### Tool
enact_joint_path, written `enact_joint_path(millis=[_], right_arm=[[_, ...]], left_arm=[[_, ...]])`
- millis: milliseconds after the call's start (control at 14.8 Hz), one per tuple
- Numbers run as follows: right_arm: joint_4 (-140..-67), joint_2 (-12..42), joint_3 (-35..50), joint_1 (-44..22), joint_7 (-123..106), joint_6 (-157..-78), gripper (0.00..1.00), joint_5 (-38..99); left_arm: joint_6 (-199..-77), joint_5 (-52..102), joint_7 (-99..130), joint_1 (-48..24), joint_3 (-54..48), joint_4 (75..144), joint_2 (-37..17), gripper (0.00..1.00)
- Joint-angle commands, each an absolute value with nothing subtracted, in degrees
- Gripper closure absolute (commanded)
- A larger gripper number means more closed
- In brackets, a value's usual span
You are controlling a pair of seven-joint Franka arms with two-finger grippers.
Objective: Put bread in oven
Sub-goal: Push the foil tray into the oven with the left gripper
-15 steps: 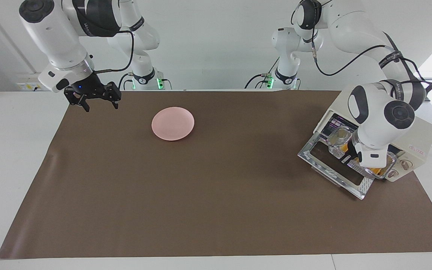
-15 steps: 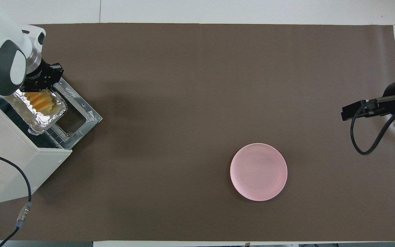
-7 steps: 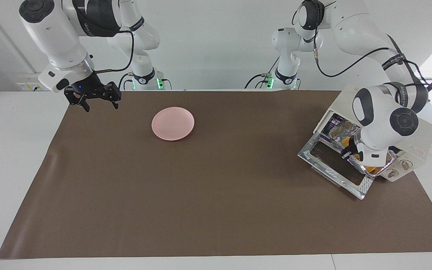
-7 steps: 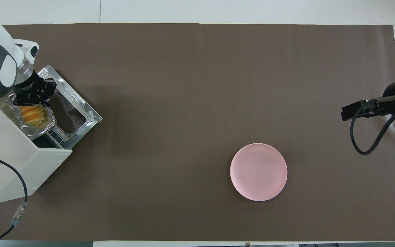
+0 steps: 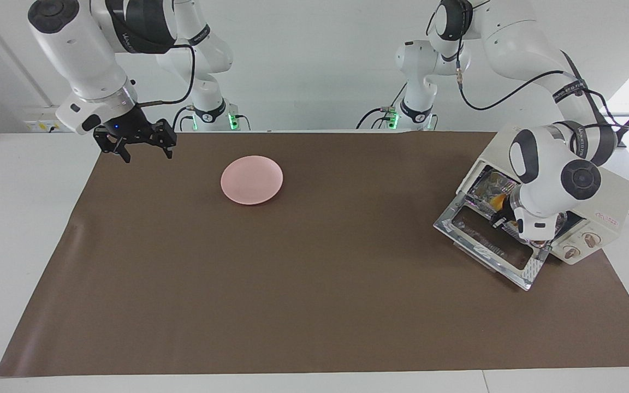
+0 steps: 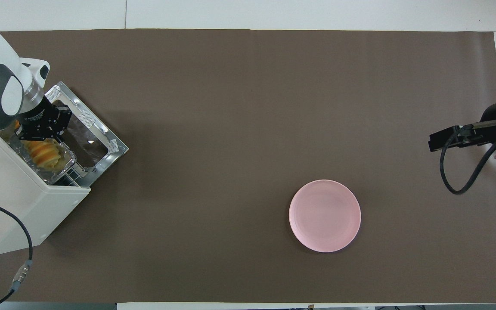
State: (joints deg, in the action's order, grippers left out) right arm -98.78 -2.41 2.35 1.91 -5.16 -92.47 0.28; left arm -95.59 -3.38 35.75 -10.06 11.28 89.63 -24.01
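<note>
The oven [image 6: 24, 206], a boxy cream-white case with two round knobs, stands at the left arm's end of the table, its glass door [image 6: 91, 144] dropped flat with a shiny metal frame around the dark pane. The bread [image 6: 44, 153], a ridged loaf of overlapping yellow-orange slices, lies in a crinkled silver foil tray [image 6: 65, 165] at the oven's mouth, over the wire rack. The left gripper [image 6: 39, 133] is at the tray's edge just over the door hinge; whether its black fingers are open or gripping the foil cannot be told. The right gripper [image 5: 140, 150] hangs over the brown mat's edge at the right arm's end, waiting, its fingers spread and holding nothing. A smooth round pink plate [image 5: 251, 179] sits on the matte mat [image 5: 292, 300].
</note>
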Motion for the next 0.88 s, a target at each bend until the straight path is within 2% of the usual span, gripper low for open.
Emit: enact_joint_path(millis=[0,809], right_arm=[[-99.2,-3.2,3.3,3.1,-6.2,-92.0,0.00,-0.4],[-99.2,-3.2,3.3,3.1,-6.2,-92.0,0.00,-0.4]], left_arm=[[-98.7,-4.0,40.8,-9.9,11.5,92.0,-22.2,1.00],[-100.3,-8.3,37.4,-8.5,11.5,95.2,-21.1,1.00]])
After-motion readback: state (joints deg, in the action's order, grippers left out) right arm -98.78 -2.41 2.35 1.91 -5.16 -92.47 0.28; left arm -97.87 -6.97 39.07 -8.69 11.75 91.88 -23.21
